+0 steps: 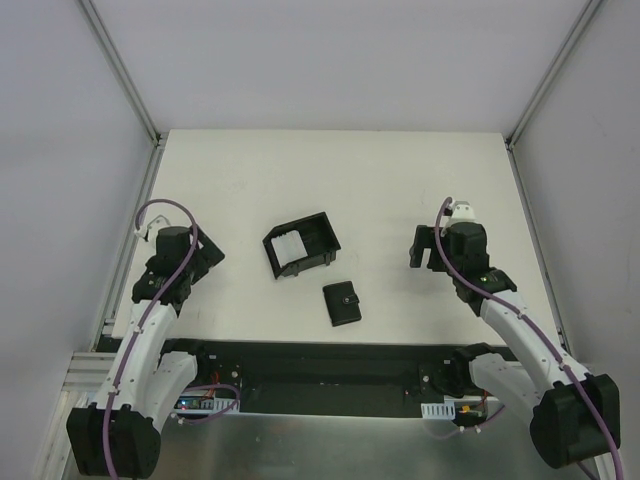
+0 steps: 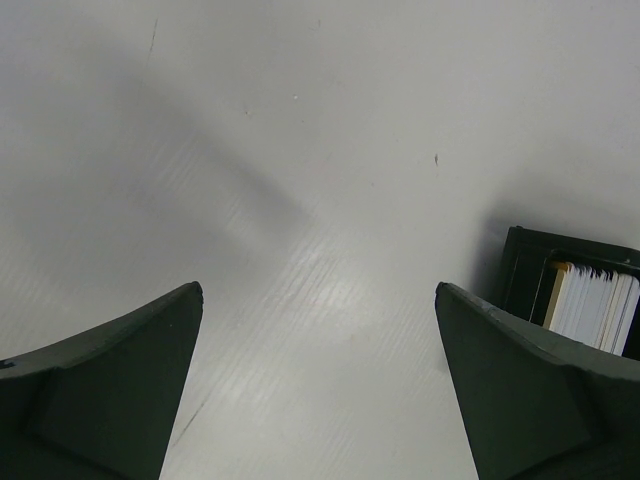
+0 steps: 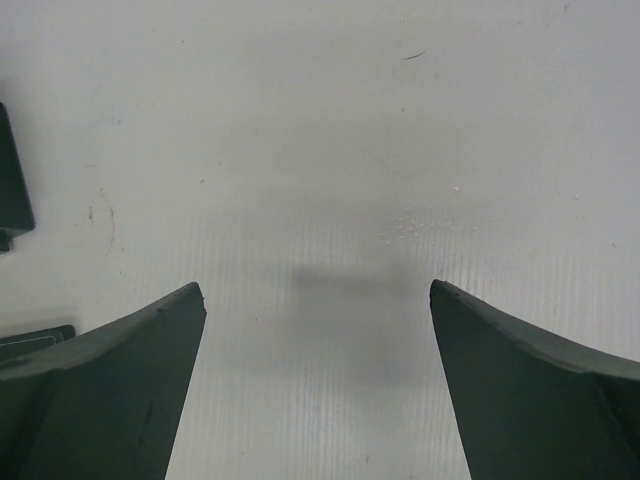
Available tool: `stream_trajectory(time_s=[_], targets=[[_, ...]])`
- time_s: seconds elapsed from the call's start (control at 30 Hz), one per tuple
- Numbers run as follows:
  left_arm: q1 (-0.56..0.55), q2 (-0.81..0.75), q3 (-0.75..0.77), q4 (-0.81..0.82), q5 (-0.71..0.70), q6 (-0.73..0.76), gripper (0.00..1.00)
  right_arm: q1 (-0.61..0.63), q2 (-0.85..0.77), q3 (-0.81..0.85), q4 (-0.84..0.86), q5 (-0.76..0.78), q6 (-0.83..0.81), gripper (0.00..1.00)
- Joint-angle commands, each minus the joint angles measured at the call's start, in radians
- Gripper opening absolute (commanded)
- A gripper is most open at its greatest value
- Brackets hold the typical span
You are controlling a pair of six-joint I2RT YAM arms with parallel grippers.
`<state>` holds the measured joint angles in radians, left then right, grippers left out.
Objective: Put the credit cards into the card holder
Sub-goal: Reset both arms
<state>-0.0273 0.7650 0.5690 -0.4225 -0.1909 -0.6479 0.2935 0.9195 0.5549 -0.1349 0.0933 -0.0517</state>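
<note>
Count: two arms, two grippers, one black open-topped box (image 1: 318, 238), one card holder (image 1: 342, 303), one stack of credit cards (image 1: 290, 246).

Credit cards: they stand on edge inside the box, in its left part, not in the card holder. The left wrist view shows the edges as thin whitish lines (image 2: 595, 305), with one yellowish edge at the stack's left. The number of single cards cannot be made out, because the frame edge and a finger cut the stack off.

Card holder: small, flat, black and nearly square. It is folded shut with the snap tab on top. It lies on the white tabletop (image 1: 240, 180) just near of the box, apart from it and between the arms.

Left gripper (image 1: 207, 254): jaws spread wide, nothing between them, only bare tabletop below.

Right gripper (image 1: 424, 247): likewise wide open and empty, well apart from the card holder.

Hidden or unclear: the right wrist view has two dark fragments (image 3: 12, 195) cut by its left edge, and I cannot tell which object each belongs to.

Textures: the tabletop is matte and faintly ribbed, with small scuffs. The gripper fingers are dark, smooth, tapered wedges.
</note>
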Motion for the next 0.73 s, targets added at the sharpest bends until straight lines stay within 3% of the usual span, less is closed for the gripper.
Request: stream_trajectory(time_s=[0.0, 0.57, 0.7], targets=[[-0.006, 0.002, -0.018, 0.022, -0.002, -0.018, 0.99, 0.004, -0.005, -0.012, 0.032, -0.001, -0.02, 0.96], [-0.005, 0.019, -0.038, 0.083, -0.039, -0.024, 0.99, 0.006, -0.005, -0.038, 0.07, 0.032, 0.009, 0.96], [-0.005, 0.007, -0.064, 0.126, -0.091, -0.039, 0.99, 0.004, 0.056, -0.036, 0.106, 0.173, -0.002, 0.96]])
